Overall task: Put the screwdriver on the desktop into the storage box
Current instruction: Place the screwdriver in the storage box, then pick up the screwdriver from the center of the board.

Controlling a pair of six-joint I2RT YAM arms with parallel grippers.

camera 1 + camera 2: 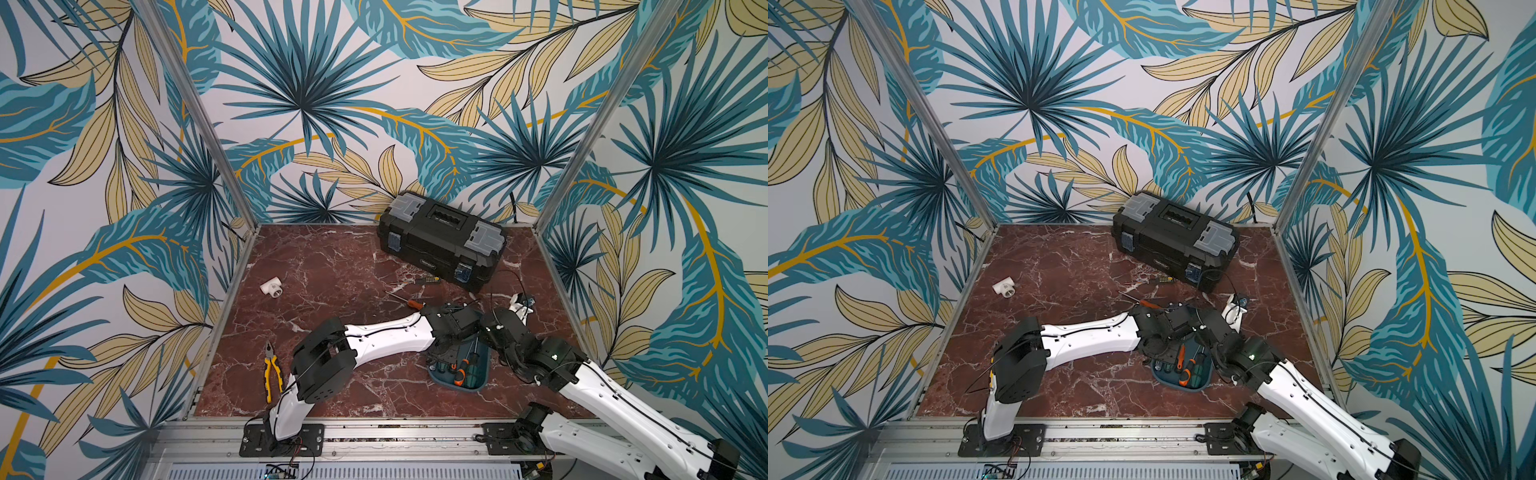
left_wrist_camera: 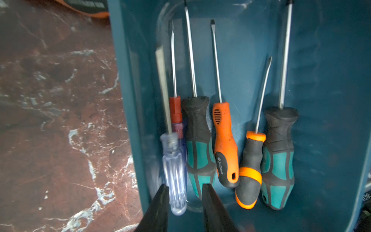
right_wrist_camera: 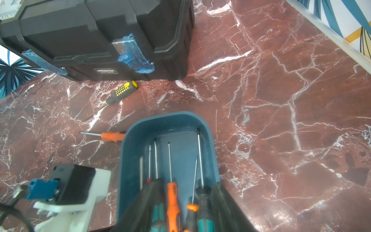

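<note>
Outside the storage box (image 3: 170, 116), to its left and beyond it, two screwdrivers lie on the desktop (image 3: 281, 100), not yet put away: an orange-handled screwdriver (image 3: 112, 136) with its handle end right at the box's rim, and a yellow-and-black screwdriver (image 3: 122, 91) farther off. Over the box's near left end, the left gripper (image 2: 184, 185) has its jaws slightly apart around a clear-handled screwdriver (image 2: 174, 174). A gap shows on one side of the handle, so the tool looks let go rather than clamped, though its blurred shaft makes it hard to say whether it rests on the box floor. Beside it in the box lie a red-and-blue screwdriver (image 2: 176, 114), a teal-and-black screwdriver (image 2: 198, 152), an orange screwdriver (image 2: 224, 144), a short black-and-orange screwdriver (image 2: 251, 170) and a second teal-and-black screwdriver (image 2: 279, 156). The right gripper (image 3: 186, 182) stands well open over those handles, gripping nothing visible. The job looks about three-quarters done, with two pick-ups left.
</note>
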